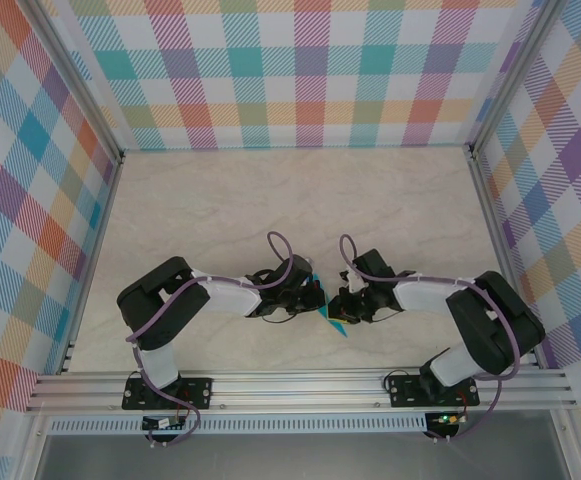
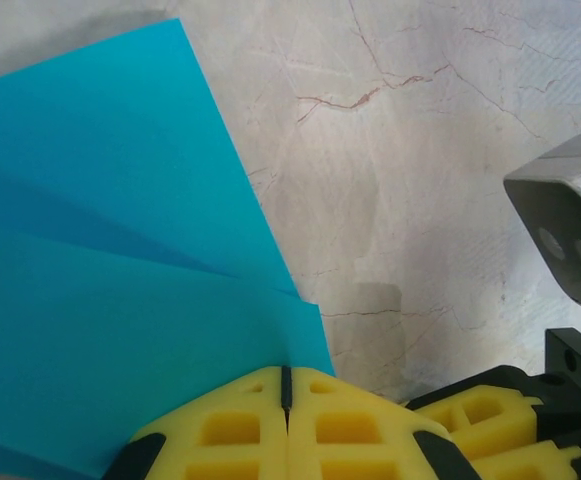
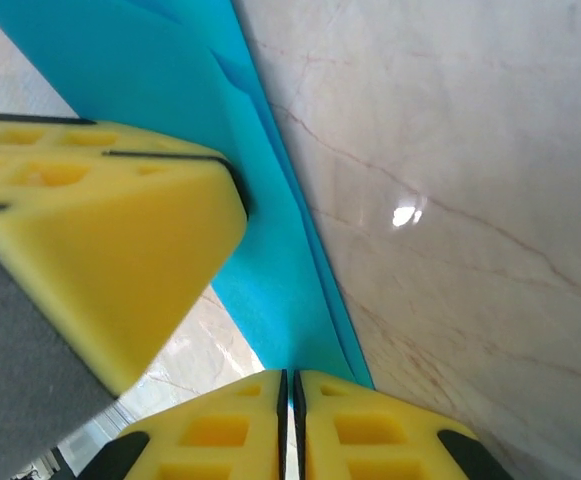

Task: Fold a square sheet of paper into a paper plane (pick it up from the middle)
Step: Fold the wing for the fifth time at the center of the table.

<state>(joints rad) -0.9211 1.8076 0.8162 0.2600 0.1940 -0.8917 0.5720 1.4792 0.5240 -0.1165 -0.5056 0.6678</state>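
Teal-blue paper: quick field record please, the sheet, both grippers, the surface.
object: teal-blue creased paper sheet, matte, partly folded
creases: diagonal fold lines meeting near the left gripper's fingers
position: between the two grippers, toward the near part of the table
left gripper: shut on the sheet
right gripper: part open at the sheet's folded edge, opposite the left one
surface: pale marble-look table
surround: plaid-patterned walls
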